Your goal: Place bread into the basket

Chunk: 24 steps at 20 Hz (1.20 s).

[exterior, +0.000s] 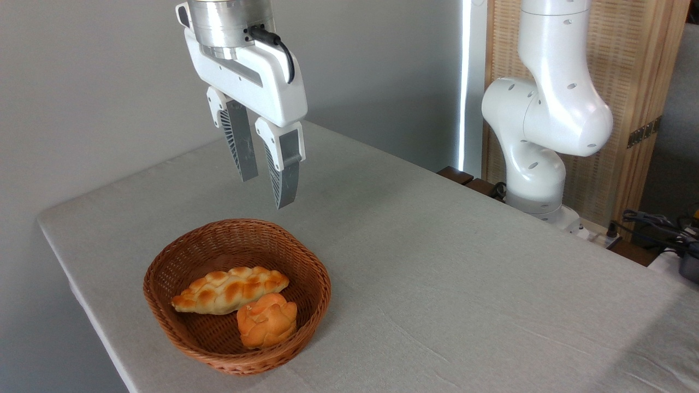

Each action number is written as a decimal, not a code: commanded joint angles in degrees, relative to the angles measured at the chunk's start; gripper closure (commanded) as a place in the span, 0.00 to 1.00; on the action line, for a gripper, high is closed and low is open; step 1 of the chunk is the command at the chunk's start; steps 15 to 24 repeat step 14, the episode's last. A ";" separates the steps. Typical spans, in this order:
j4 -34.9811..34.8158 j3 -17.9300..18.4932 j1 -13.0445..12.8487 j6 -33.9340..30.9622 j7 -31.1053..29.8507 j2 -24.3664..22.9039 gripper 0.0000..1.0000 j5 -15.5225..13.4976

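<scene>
The single camera looks across a table (pixel 437 262) covered in pale grey cloth, set against a grey wall. Near the front left corner sits the basket (pixel 164 305), brown wicker with low flared sides. The bread (pixel 229 289), a braided loaf, pale gold with browned bumps, lies inside it across the middle, its tapered ends pointing left and right. A small round orange bun (pixel 267 321) rests in the basket too, just in front of the loaf's right end and touching it.

The gripper (pixel 267 188) hangs in the air above the basket's far rim, well clear of the bread and of the wicker. Its two ribbed grey fingers (pixel 284 172) point down and slightly to the right, and a wide gap shows between them, so the jaws stand fully open and hold nothing. A black cable (pixel 278 46) runs from the metal wrist over the white gripper body.

At the right, beyond the table's far edge, stands the white arm (pixel 546 109), its lower joints rising from a base beside the table. Behind it is a wooden panel (pixel 644 82) with a woven face. Dark cables (pixel 655 224) lie at the far right edge. A bright vertical strip of light shows between the wall and the panel.
</scene>
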 commanded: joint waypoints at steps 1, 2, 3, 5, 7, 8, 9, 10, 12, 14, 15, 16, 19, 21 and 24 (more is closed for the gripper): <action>1.24 -0.83 1.05 -1.48 -0.14 0.60 0.00 0.83; 1.24 -0.91 1.05 -1.56 -0.14 0.60 0.00 1.09; 1.33 -0.91 1.05 -1.56 -0.14 0.43 0.00 2.31; 1.33 -1.00 1.05 -1.56 -0.14 0.43 0.00 3.99; 1.33 -1.00 1.05 -2.35 -0.14 0.43 0.00 4.00; 1.33 -1.00 1.05 -2.44 -0.14 0.43 0.00 4.00; 1.33 -1.00 1.05 -2.53 -0.14 0.43 0.00 4.00; 1.33 -1.00 1.05 -2.53 -0.14 0.43 0.00 4.00; 1.33 -1.00 1.05 -2.62 -0.14 0.43 0.00 4.00; 1.33 -0.83 1.05 -2.88 0.03 0.43 0.00 4.00; 1.33 -0.83 1.05 -2.88 0.03 0.43 0.00 4.00; 1.33 -0.83 1.05 -2.88 0.03 0.43 0.00 4.00; 1.33 -0.83 1.05 -2.88 0.03 0.43 0.00 4.00; 1.33 -0.83 1.05 -2.88 0.03 0.43 0.00 4.00; 1.33 -0.83 1.05 -2.88 0.03 0.43 0.00 4.00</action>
